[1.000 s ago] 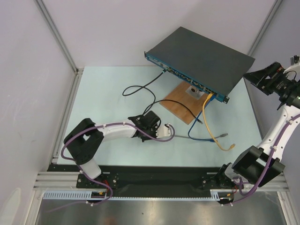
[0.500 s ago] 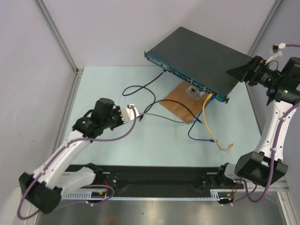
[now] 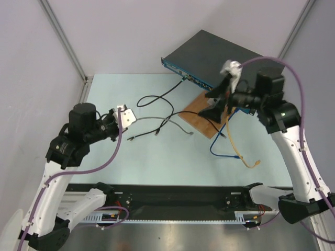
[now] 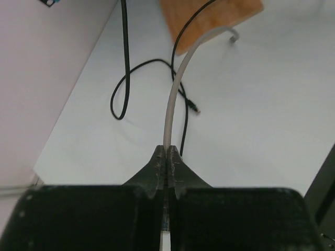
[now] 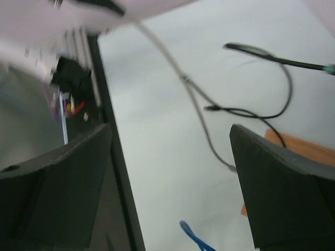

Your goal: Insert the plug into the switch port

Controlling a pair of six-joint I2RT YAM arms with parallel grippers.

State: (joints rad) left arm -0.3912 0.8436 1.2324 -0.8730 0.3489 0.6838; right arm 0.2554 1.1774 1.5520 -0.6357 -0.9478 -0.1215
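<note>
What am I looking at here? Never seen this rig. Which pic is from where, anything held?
Two robot arms are bolted at the near edge of a table. The wide picture comes from a fixed camera above and behind them; the other two come from a camera on each wrist, looking past its own fingers. On the table lie the switch, a dark box with a teal front, a wooden board, a black cable, a yellow cable and a blue cable. The left gripper is shut on a grey cable. The right gripper is open, holds nothing and hangs over the board; its picture is blurred.
</note>
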